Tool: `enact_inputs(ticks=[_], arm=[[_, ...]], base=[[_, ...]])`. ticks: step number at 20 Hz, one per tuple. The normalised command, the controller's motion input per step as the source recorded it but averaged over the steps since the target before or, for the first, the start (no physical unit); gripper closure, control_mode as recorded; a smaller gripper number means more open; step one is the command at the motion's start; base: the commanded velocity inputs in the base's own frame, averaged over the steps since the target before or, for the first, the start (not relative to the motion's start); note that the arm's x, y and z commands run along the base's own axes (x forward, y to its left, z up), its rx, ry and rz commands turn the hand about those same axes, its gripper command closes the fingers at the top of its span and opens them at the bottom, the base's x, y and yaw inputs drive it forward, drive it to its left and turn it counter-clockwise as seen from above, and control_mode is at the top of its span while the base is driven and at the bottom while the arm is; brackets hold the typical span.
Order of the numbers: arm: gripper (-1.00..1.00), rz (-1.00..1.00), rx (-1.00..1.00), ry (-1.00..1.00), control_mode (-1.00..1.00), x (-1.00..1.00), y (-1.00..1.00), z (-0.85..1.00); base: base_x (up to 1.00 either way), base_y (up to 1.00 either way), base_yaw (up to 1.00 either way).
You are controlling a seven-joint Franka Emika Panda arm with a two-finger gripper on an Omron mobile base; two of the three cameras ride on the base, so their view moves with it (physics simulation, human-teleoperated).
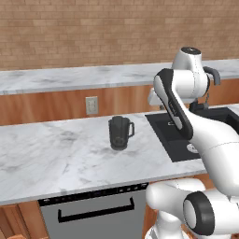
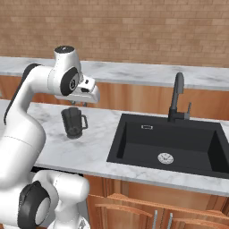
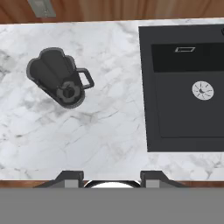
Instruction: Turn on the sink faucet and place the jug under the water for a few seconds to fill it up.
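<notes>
The dark charcoal jug stands upright on the white marble counter, left of the sink, with its loop handle toward the basin. My gripper hangs above the counter, to the right and in front of the jug, open with nothing between its fingertips. From the hand view I look down on the jug at upper left and the black sink with its silver drain at right. The sink faucet rises behind the basin. Water is out of view.
A raised marble ledge and a brick wall run behind the counter. A wall outlet sits behind the jug. A dishwasher front is below the counter edge. Bare marble lies between jug and sink.
</notes>
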Motion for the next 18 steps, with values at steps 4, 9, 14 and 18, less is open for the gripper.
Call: enact_inputs(ticks=[4, 9, 14, 18], arm=[[-1.00, 0.00, 0.00, -0.01, -1.00, 0.00, 0.00, 0.00], [-1.00, 0.00, 0.00, -0.01, -1.00, 0.00, 0.00, 0.00], [-1.00, 0.00, 0.00, -0.01, -1.00, 0.00, 0.00, 0.01], [-1.00, 0.00, -0.03, -0.01, -1.00, -0.06, 0.00, 0.00]], base=[[0.00, 0.00, 0.00], [0.00, 0.00, 0.00], [0.00, 0.00, 0.00], [0.00, 0.00, 0.00]])
